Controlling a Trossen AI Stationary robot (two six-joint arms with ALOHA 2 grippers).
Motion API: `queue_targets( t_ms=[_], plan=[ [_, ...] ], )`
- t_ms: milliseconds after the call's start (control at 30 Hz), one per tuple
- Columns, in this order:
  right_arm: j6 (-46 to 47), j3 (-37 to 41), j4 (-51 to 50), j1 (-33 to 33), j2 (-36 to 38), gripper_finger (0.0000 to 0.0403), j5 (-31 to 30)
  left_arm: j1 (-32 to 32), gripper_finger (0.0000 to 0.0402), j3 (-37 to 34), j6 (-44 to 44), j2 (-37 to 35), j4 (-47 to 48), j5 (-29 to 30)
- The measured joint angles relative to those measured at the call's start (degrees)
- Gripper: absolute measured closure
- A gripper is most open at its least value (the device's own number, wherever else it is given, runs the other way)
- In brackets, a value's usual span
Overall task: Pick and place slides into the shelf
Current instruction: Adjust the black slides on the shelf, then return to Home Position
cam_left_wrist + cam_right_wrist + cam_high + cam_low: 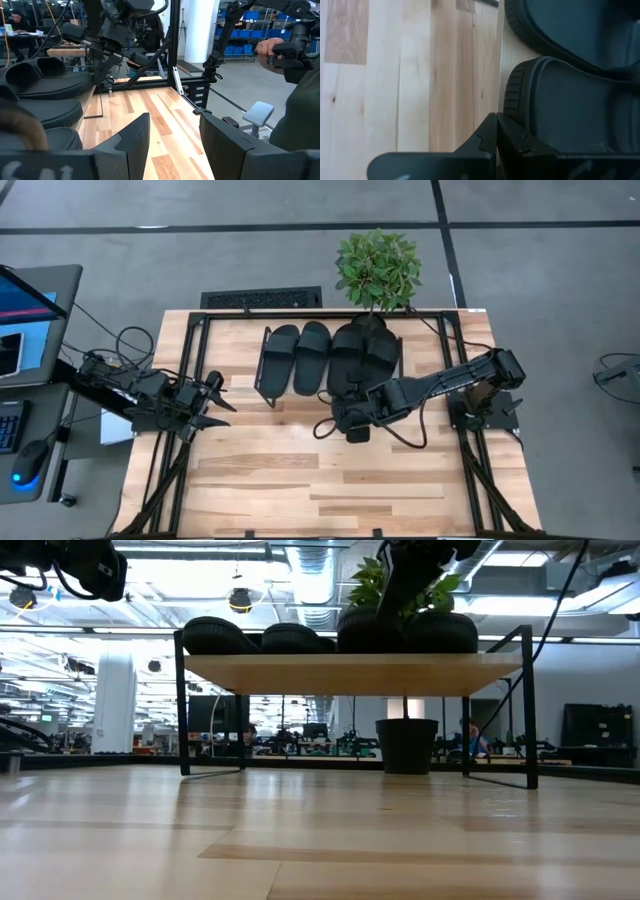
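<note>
Four slides (325,358) lying side by side on the shelf (350,672), right gripper (352,418) hovering pinched empty at its near edge, left gripper (212,408) waiting parted, gripping nothing, far left.

The left arm reaches in from the left edge, its wrist level and its pincer (213,402) parted with nothing between the fingers (131,141). The right arm stretches from the right side toward the middle, elbow bent, its pincer (352,417) pressed fully together, holding nothing.
</note>
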State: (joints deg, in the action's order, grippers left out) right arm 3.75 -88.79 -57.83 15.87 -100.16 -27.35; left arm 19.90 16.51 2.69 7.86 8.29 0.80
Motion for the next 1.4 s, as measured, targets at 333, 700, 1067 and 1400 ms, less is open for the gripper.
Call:
queue_targets(
  t_ms=[333, 700, 1067, 1400],
  plan=[
    [2.8, 0.0, -2.3, 3.3, 0.0, 0.0403, -0.3, 0.0, 0.0242, 0.0, 0.1, 0.0, 0.0, -0.4],
    [3.2, -8.6, -6.8, 13.4, 0.4, 0.0403, -26.7, 0.0, 0.0242, 0.0, -1.2, 0.0, 0.0, -0.9],
    [52.9, 5.0, -32.3, 26.2, 17.8, 0.0403, -59.7, 1.4, 0.0242, 0.0, -15.7, -0.4, -0.4, -12.7],
    [69.0, 38.2, -30.1, 38.8, 45.6, 0.0403, -62.7, 1.9, 0.0242, 0.5, -17.2, -7.8, 5.2, -8.2]
  ],
)
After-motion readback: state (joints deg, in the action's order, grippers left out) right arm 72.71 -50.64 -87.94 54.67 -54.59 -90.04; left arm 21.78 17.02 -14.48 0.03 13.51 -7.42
